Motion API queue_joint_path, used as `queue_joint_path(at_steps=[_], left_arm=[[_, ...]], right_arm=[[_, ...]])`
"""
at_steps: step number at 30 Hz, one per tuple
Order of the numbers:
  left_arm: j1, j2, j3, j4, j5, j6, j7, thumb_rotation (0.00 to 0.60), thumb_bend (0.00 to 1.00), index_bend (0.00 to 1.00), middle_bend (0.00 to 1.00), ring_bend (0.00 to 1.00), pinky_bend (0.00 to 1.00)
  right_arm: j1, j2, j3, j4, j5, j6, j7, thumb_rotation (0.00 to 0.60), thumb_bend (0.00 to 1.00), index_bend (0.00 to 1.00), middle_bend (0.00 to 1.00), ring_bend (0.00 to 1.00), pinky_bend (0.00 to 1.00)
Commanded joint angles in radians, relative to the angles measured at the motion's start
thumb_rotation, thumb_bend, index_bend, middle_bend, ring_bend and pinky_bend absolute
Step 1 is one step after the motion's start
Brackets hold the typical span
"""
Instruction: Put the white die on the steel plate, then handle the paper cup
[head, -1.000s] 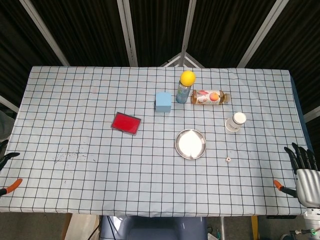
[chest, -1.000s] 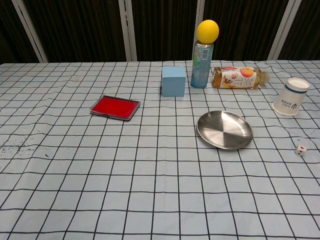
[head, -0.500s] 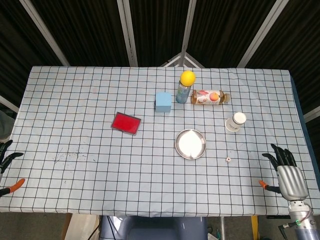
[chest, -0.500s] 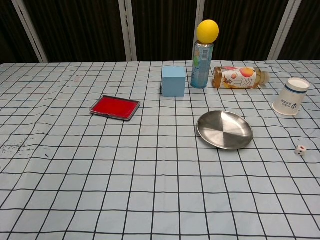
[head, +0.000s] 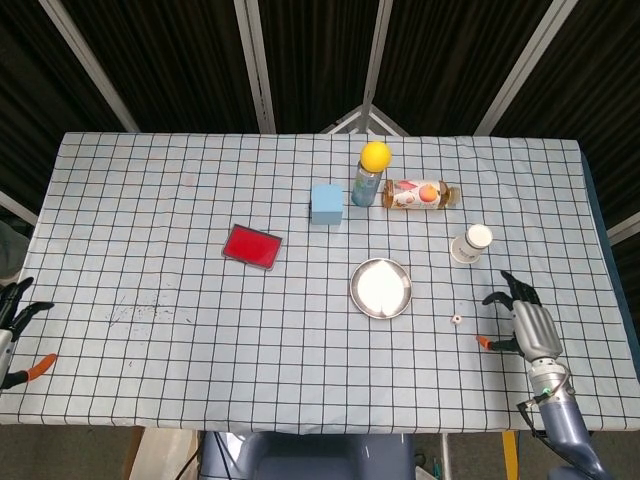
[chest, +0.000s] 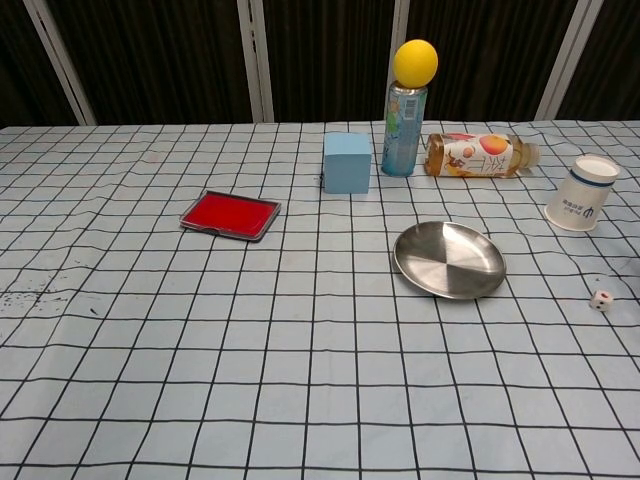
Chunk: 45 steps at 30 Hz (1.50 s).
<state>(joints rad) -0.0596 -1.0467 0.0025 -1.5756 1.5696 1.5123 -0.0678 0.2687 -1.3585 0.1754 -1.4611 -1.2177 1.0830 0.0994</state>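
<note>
Head view: right hand (head: 530, 325) is seen empty, fingers (head: 510, 285) spread, near the white die (head: 455, 320); a light pinch is advised before the steel plate (head: 380, 288).

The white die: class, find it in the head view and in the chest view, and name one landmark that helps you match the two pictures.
Head view: the white die lies on the cloth right of the steel plate, below the paper cup.
Chest view: the die lies near the right edge, right of the plate.
Shared landmark: the steel plate.
</note>
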Motion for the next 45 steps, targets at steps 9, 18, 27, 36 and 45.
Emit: queue_joint_path(at_steps=[9,18,27,36,45], left_arm=[[-0.009,-0.002,-0.003,0.001,-0.009,-0.018,0.009,0.600,0.29,0.25,0.00,0.00,0.02],[-0.010,0.000,-0.005,0.001,-0.016,-0.021,0.006,0.600,0.29,0.25,0.00,0.00,0.02],[-0.012,-0.001,-0.006,0.001,-0.019,-0.025,0.012,0.600,0.29,0.26,0.00,0.00,0.02],[-0.015,-0.005,-0.006,-0.001,-0.022,-0.031,0.026,0.600,0.29,0.26,0.00,0.00,0.02],[-0.017,-0.010,-0.005,-0.005,-0.024,-0.036,0.045,0.600,0.29,0.26,0.00,0.00,0.02]], right_arm=[[0.061,-0.070,0.037,0.010,0.120,-0.063,-0.091,0.600,0.13,0.41,0.04,0.05,0.00],[0.081,-0.116,0.033,0.026,0.170,-0.072,-0.148,0.600,0.13,0.41,0.04,0.05,0.00],[0.089,-0.146,0.030,0.068,0.196,-0.072,-0.168,0.600,0.17,0.48,0.04,0.05,0.00],[0.087,-0.159,0.025,0.100,0.202,-0.073,-0.161,0.600,0.23,0.53,0.04,0.05,0.00],[0.086,-0.161,0.023,0.105,0.199,-0.072,-0.152,0.600,0.25,0.54,0.04,0.05,0.00]])
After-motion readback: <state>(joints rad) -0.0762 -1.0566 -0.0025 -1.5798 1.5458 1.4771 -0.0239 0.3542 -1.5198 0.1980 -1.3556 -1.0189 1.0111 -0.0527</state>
